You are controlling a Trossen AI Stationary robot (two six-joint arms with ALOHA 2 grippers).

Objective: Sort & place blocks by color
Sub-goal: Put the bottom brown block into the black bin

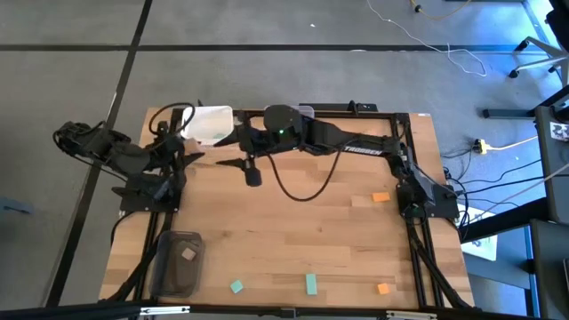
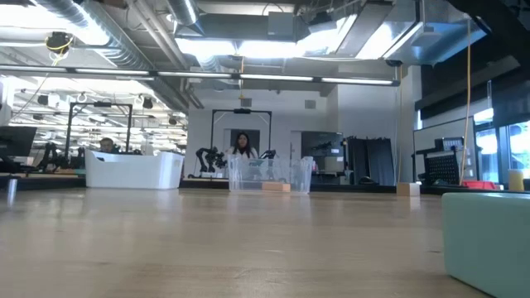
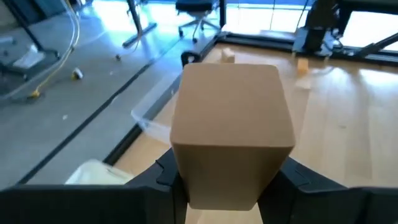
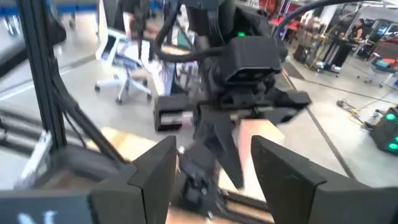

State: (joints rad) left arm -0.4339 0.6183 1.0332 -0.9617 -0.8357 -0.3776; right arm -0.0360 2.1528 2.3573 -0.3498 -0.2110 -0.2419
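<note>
In the left wrist view a tan wooden block (image 3: 233, 124) fills the middle of the picture, between my left gripper's (image 3: 230, 193) fingers. That arm is at the table's far left corner (image 1: 178, 156). My right gripper (image 4: 211, 168) is open and empty, reached along the far edge (image 1: 249, 167) and facing the left arm's wrist (image 4: 249, 62). Loose on the table lie two orange blocks (image 1: 380, 197) (image 1: 383, 288) and two teal ones (image 1: 236, 286) (image 1: 311, 283). Another tan block (image 1: 188, 254) lies inside the dark grey bin (image 1: 165, 267). My left gripper pinches the tan block between its two fingers (image 3: 168, 177), which lie on opposite side faces at the end nearest the wrist (image 3: 186, 186). The block is lifted clear of the table and sticks straight out past the fingertips.
A white bin (image 1: 209, 124) stands at the far edge beside the left arm, a clear bin (image 2: 269, 174) near it. A black frame rail runs round the table (image 1: 418, 231). A teal block (image 2: 489, 240) sits close to the low camera. People show in the room beyond (image 2: 243, 145).
</note>
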